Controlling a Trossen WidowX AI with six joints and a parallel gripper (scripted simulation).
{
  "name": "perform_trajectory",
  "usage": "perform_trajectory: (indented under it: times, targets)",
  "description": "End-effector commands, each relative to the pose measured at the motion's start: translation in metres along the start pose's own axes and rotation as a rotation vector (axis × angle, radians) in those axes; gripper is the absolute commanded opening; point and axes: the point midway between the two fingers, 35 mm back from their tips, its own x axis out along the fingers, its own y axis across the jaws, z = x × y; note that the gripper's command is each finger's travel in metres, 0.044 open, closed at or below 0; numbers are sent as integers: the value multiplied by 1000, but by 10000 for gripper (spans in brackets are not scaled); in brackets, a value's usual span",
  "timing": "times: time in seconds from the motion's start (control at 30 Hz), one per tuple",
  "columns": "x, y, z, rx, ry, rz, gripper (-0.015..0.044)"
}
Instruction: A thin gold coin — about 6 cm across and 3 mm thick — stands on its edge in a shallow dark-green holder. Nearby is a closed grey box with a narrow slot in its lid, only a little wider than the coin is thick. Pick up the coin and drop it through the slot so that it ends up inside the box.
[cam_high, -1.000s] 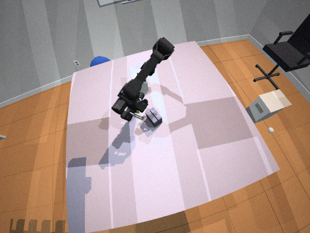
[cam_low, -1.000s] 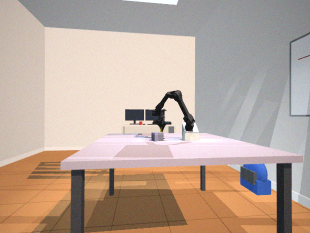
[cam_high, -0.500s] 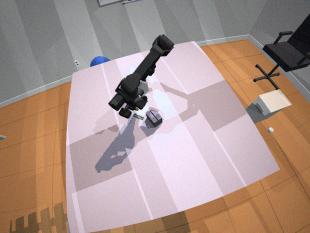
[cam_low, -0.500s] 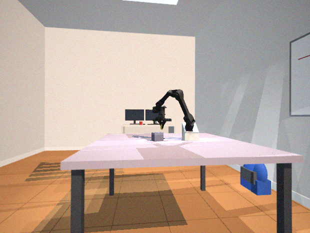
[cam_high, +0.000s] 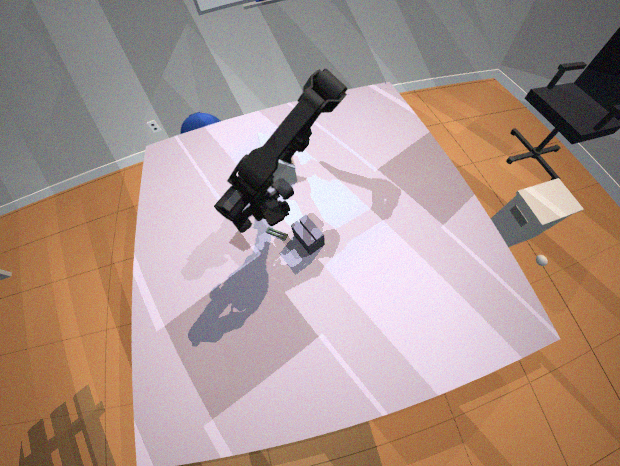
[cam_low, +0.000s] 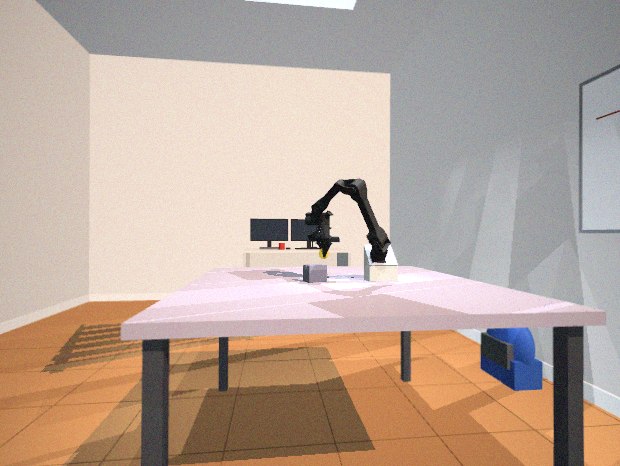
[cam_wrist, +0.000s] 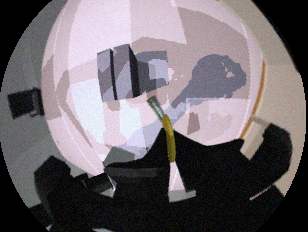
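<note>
The gold coin (cam_low: 321, 254) (cam_wrist: 171, 145) is held on edge between the closed fingertips of my gripper (cam_low: 325, 251) (cam_wrist: 165, 129). It hangs in the air, clear of the tabletop. In the top view the arm hides the coin. The dark-green holder (cam_high: 276, 233) (cam_wrist: 154, 105) is empty and lies below, near the box. The grey box (cam_high: 311, 245) (cam_low: 314, 273) (cam_wrist: 104, 75) stands beside the holder, its lid crossed by a narrow dark slot. The coin is off to one side of the box and higher than its lid. In the wrist view coin and slot run roughly parallel.
A pale block with a sloped top (cam_low: 381, 272) stands by the arm's base on the pink-white table (cam_high: 380, 300) (cam_low: 250, 305). The arm's shadow falls across the tabletop beside the holder. A chair (cam_high: 571, 105) and a cabinet (cam_high: 551, 202) stand off the table.
</note>
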Motion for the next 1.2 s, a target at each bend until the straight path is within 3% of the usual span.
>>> perform_trajectory:
  times: [0.0, 1.17]
  targets:
    - [-2, -2, 0, 64, 2, -5, 0]
    - [-3, 40, 65, 65, 2, -11, 0]
